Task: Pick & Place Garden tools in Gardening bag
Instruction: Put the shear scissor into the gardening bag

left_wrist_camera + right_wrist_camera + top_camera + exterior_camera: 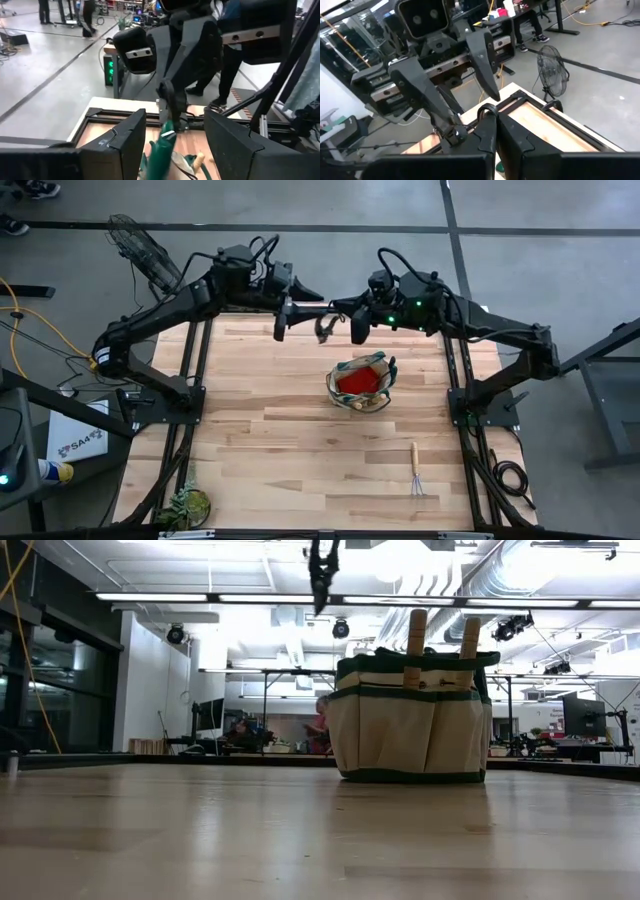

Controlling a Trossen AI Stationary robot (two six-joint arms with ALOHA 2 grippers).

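The right gripper point(343, 304) is hanging high over the table's far edge, fingers pinched on a pruner point(164, 142) whose green handles are dangling, blades hidden. The left gripper point(281, 320) is facing it, fingers half open, holding nothing. Nearer, the gardening bag point(361, 383) is standing upright, red cloth point(359, 381) and two wooden handles point(415, 635) showing. A hand rake point(416, 470) is lying well apart.
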